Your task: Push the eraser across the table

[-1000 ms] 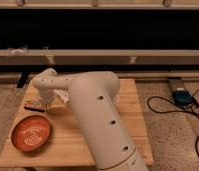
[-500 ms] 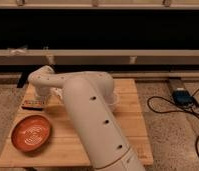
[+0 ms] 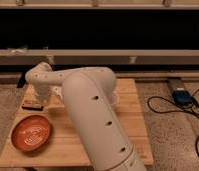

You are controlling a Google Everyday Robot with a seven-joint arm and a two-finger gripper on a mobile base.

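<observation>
Gripper (image 3: 41, 101): low over the table's left edge, just beside the eraser; grip state cannot be told.
Arm (image 3: 88, 110): white, reaching across the table from lower right to upper left.
Eraser (image 3: 32, 106): flat at the left edge, just above the plate.
Plate (image 3: 31, 134): orange, front left corner.
Table (image 3: 130, 120): light planks.
Progress: early by my judgement; the eraser sits at one edge, nearly the whole crossing left.

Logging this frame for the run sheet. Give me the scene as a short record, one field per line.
table: light wooden plank top
eraser: flat dark block near the table's left edge
plate: orange-red, front left of the table
gripper: low over the table's left side, right beside the eraser
arm: white, crosses the table from the front
floor: blue device with black cables, right
</observation>
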